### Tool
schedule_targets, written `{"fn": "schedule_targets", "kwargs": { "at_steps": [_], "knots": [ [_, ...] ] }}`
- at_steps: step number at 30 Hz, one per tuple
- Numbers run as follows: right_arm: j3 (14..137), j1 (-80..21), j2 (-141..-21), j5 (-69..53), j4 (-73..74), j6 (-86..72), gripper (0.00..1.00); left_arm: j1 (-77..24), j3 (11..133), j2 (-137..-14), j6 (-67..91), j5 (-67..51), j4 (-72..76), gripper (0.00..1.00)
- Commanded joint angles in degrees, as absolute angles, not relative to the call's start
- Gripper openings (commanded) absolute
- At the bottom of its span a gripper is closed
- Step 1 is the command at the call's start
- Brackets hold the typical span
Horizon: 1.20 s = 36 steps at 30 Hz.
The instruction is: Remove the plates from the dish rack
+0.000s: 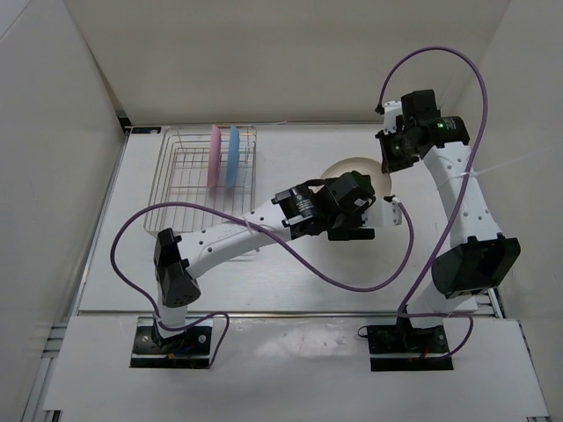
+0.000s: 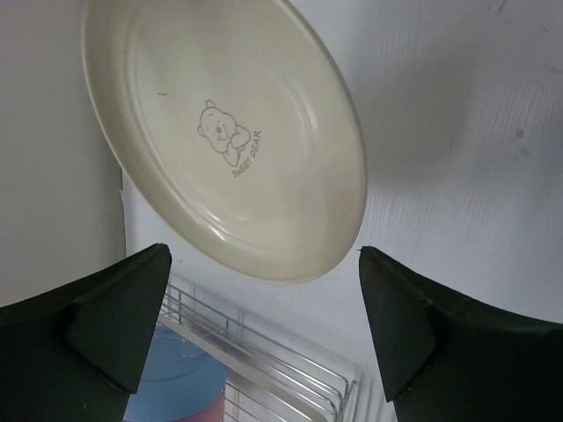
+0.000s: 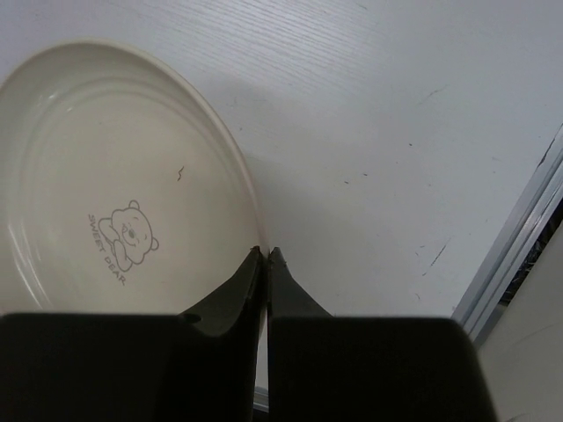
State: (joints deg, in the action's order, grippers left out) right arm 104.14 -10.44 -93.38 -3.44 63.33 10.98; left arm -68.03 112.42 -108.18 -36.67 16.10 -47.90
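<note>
The cream plate [image 1: 345, 169] with a bear mark is held up off the white table, right of the dish rack [image 1: 186, 189]. My right gripper [image 1: 393, 156] is shut on its right rim; in the right wrist view the fingertips [image 3: 257, 264] pinch the rim of the cream plate [image 3: 106, 193]. My left gripper [image 1: 359, 211] is open and empty just in front of the plate; its wrist view shows the cream plate [image 2: 229, 132] beyond the spread jaws of the left gripper [image 2: 264, 325]. The pink plate [image 1: 214, 156] and light blue plate [image 1: 233, 156] stand upright in the rack.
White walls enclose the table on three sides. The table's metal edge [image 3: 519, 237] lies to the right. Purple cables loop over both arms. The left wrist view shows the wire rack [image 2: 264, 369] with the blue plate [image 2: 171, 387].
</note>
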Motion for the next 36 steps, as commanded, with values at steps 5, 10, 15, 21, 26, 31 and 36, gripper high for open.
{"fn": "schedule_targets", "kwargs": {
  "at_steps": [5,10,15,21,26,31,36],
  "knots": [
    [106.5,-6.5,-97.0,-8.5,59.6,7.9,0.00,-67.3,113.4,-100.5,-34.5,17.8,-47.1,0.99],
    [107.0,-3.8,-101.1,-10.3,52.3,6.1,0.00,-60.6,113.4,-95.9,-30.8,17.8,-45.4,0.99],
    [103.0,-1.6,-104.0,-10.1,41.8,2.1,0.00,-50.7,111.5,-92.2,-26.7,17.8,-42.8,0.99],
    [99.8,-0.3,-111.3,-10.6,34.2,-0.8,0.00,-34.9,110.3,-89.7,-20.2,11.5,-43.5,0.99],
    [100.4,-0.8,-117.9,-6.9,32.7,-0.8,0.00,-25.8,106.3,-86.8,-17.9,6.3,-43.1,0.99],
    [101.7,-0.2,-121.3,-6.9,32.1,-0.8,0.00,-22.6,100.5,-84.9,-17.9,5.1,-41.1,0.99],
    [103.2,0.4,-124.2,-6.3,33.3,-0.8,0.00,-21.4,98.2,-84.4,-16.8,3.3,-40.6,0.99]
  ]
}}
